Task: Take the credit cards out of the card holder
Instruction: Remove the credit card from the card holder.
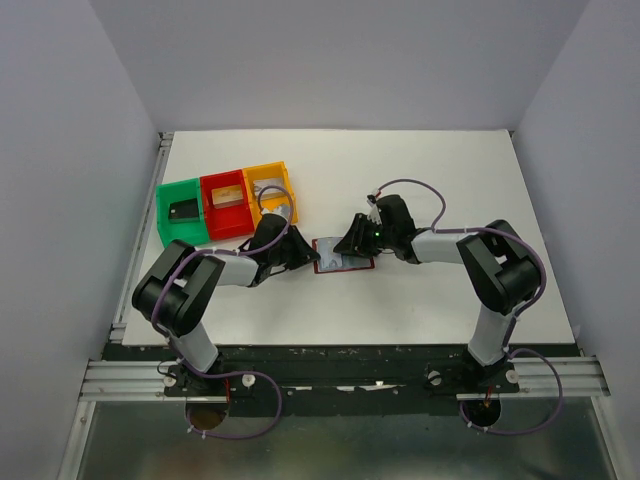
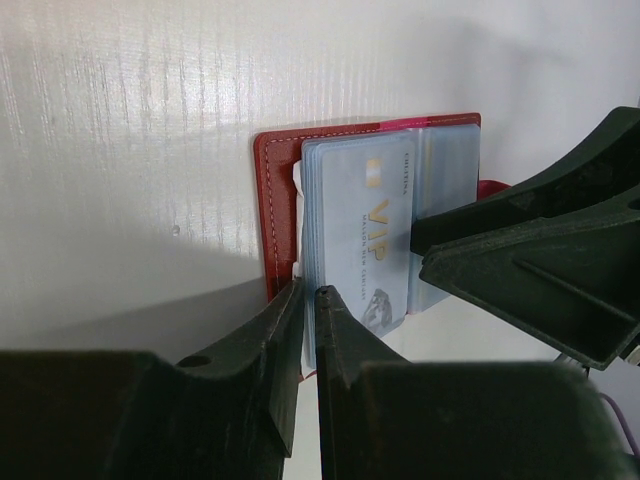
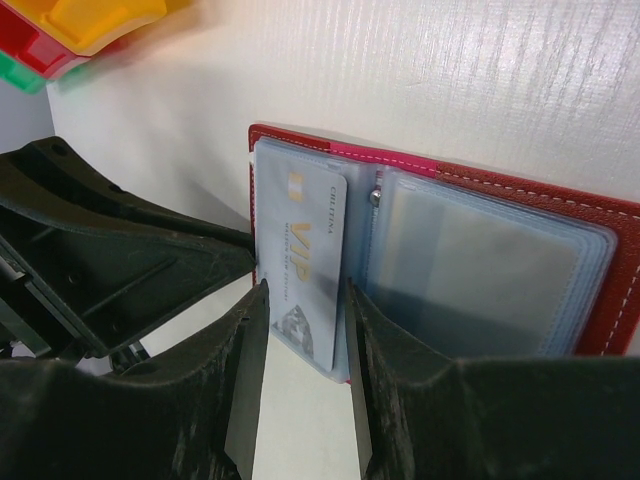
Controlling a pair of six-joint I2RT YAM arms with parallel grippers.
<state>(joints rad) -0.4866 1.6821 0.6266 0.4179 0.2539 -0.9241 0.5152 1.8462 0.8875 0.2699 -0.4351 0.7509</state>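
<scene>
The dark red card holder (image 1: 345, 258) lies open on the white table, its light blue plastic sleeves facing up (image 3: 600, 215). A pale silver card marked VIP (image 3: 305, 235) sits in the left sleeve (image 2: 375, 235). My left gripper (image 2: 310, 296) is at the holder's left edge (image 1: 305, 255). Its jaws are nearly together, with the sleeve edges pinched between the tips. My right gripper (image 3: 307, 292) comes from the opposite side (image 1: 352, 243). It is open, one finger on each side of the silver card, its tips about halfway down the card.
Green (image 1: 182, 212), red (image 1: 226, 203) and orange (image 1: 270, 188) bins stand in a row at the back left. A black card lies in the green bin and a tan one in the red. The orange bin's corner (image 3: 100, 20) is near the holder.
</scene>
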